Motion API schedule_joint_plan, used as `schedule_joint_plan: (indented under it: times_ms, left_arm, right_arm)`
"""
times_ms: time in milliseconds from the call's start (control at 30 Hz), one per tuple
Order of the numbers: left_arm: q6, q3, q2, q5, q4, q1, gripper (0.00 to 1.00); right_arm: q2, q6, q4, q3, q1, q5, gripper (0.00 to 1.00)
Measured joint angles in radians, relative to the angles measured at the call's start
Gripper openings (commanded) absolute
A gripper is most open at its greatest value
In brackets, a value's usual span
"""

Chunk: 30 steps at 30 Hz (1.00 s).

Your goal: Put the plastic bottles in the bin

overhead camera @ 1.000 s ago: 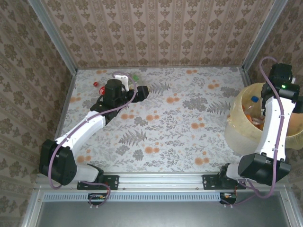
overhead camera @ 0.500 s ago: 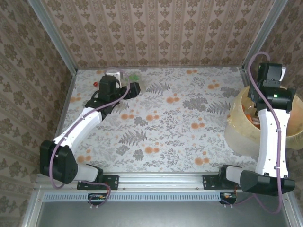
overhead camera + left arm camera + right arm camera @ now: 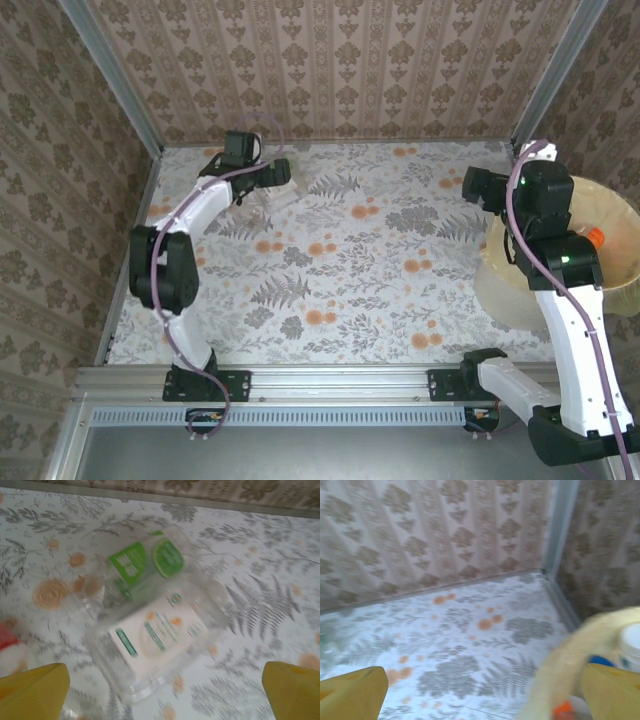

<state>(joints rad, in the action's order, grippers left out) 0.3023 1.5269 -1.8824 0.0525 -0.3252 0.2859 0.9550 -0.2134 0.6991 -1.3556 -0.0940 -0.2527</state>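
Observation:
Two clear plastic bottles lie side by side on the floral table at the back left, one with a green label [image 3: 140, 562] and one with a white label [image 3: 157, 632]. From above they show as a clear patch [image 3: 262, 205]. My left gripper [image 3: 162, 700] [image 3: 272, 178] hovers open just above them, its yellow fingertips [image 3: 35, 690] wide apart and holding nothing. The bin [image 3: 500, 290], lined with a pale yellow bag, stands at the right. My right gripper [image 3: 472, 188] [image 3: 482, 700] is open and empty by the bin's left rim [image 3: 570, 655]. Bottle caps, blue [image 3: 600, 660] and orange [image 3: 563, 710], show inside.
Patterned walls close the table at the back and sides, with a metal corner post [image 3: 560, 525] near the bin. A red object [image 3: 5, 635] lies left of the two bottles. Another orange cap [image 3: 595, 237] sits in the bin.
My left arm has swung back and stretched toward the far left corner, over the two bottles. My right gripper has risen out of the bin and turned left, past its rim.

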Motion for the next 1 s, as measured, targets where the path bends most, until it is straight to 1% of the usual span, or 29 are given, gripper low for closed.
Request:
schedule_joint_plan:
  times_ms: [133, 267, 400, 633, 733, 833, 933, 1000]
  left_arm:
    - [-0.045, 0.106, -0.146, 0.025, -0.04, -0.044, 1.0]
    - [-0.074, 0.155, -0.237, 0.084, -0.051, -0.059, 1.0]
    - [-0.098, 0.181, -0.277, 0.159, -0.051, -0.055, 1.0]
    - [-0.105, 0.182, -0.281, 0.237, -0.048, -0.04, 1.0]
    - [-0.105, 0.152, -0.268, 0.257, -0.033, -0.021, 1.0]
    - [-0.105, 0.111, -0.245, 0.258, -0.042, 0.024, 1.0]
    - [-0.108, 0.098, -0.237, 0.244, -0.051, 0.069, 1.0]
    - [-0.119, 0.096, -0.233, 0.204, -0.066, 0.109, 1.0]
  right_arm:
    - [-0.002, -0.031, -0.078, 0.051, -0.015, 0.1, 1.0]
    - [-0.003, -0.034, -0.12, 0.087, -0.025, 0.135, 1.0]
    - [-0.016, -0.034, -0.136, 0.09, -0.025, 0.135, 1.0]
    - [-0.029, -0.034, -0.149, 0.09, -0.025, 0.139, 1.0]
    - [-0.029, -0.033, -0.15, 0.09, -0.025, 0.15, 1.0]
    - [-0.028, -0.033, -0.15, 0.09, -0.029, 0.157, 1.0]
    - [-0.027, -0.032, -0.15, 0.09, -0.029, 0.158, 1.0]
    - [-0.026, -0.031, -0.15, 0.09, -0.029, 0.16, 1.0]
